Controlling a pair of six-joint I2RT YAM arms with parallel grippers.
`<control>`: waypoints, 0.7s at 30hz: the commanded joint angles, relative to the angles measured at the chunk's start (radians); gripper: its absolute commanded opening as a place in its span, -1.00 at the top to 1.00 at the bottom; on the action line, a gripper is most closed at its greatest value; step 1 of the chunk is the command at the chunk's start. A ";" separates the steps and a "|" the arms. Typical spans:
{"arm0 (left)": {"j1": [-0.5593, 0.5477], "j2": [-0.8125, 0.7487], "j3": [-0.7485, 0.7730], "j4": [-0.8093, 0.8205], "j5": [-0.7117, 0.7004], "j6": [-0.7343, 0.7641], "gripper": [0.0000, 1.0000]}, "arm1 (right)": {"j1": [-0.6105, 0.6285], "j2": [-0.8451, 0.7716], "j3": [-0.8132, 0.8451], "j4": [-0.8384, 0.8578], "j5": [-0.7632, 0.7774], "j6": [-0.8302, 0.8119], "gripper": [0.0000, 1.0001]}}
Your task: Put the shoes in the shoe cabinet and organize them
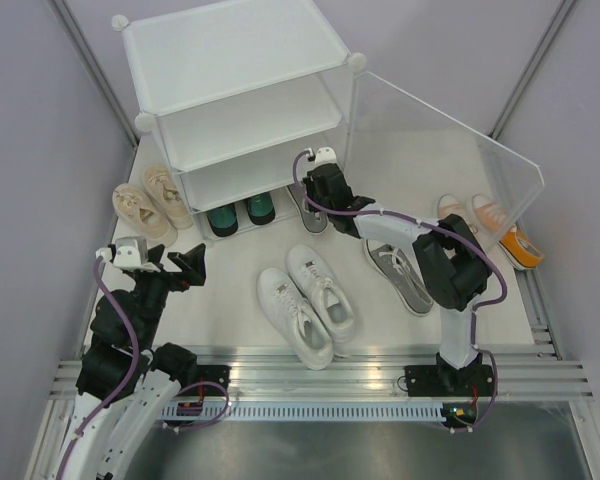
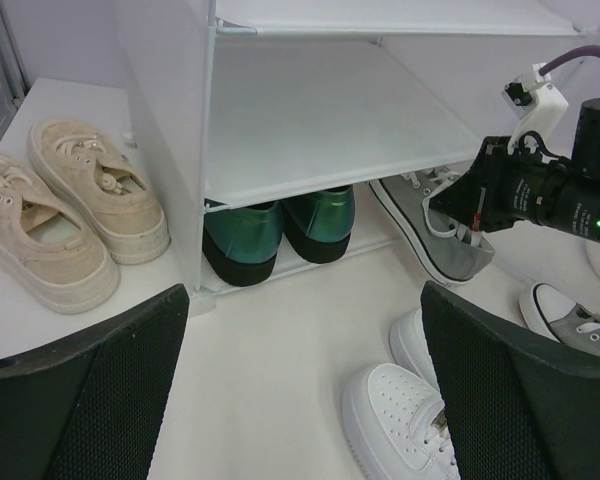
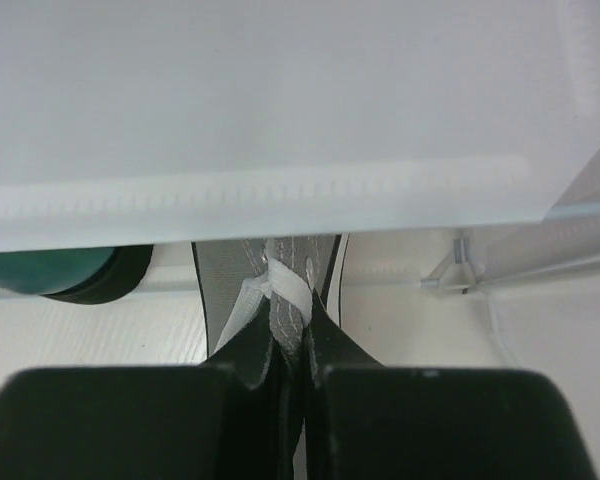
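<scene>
Now the right gripper [image 3: 298, 345] is clamped on the laces of one grey shoe [image 2: 410, 215], at the mouth of the bottom tier of the shoe cabinet [image 1: 240, 60], just beside the green pair [image 2: 280, 225]. The left gripper [image 2: 305, 300] hangs with jaws wide apart, holding nothing.

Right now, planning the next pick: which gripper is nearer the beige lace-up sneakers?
Left. The left gripper hangs open near the beige sneakers; the right gripper holds a grey sneaker farther right.
</scene>
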 commanded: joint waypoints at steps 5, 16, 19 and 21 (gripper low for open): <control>-0.006 0.012 -0.007 0.027 0.023 0.042 -0.99 | -0.009 0.038 0.083 0.141 -0.045 0.021 0.99; -0.006 0.018 -0.009 0.028 0.024 0.042 -0.99 | -0.009 0.075 0.103 0.142 -0.102 0.030 -0.02; -0.006 0.021 -0.009 0.030 0.023 0.042 -0.99 | -0.012 0.055 0.081 0.139 -0.088 0.044 -0.30; -0.006 0.022 -0.006 0.030 0.024 0.043 -0.99 | -0.013 0.038 0.060 0.139 -0.086 0.053 -0.35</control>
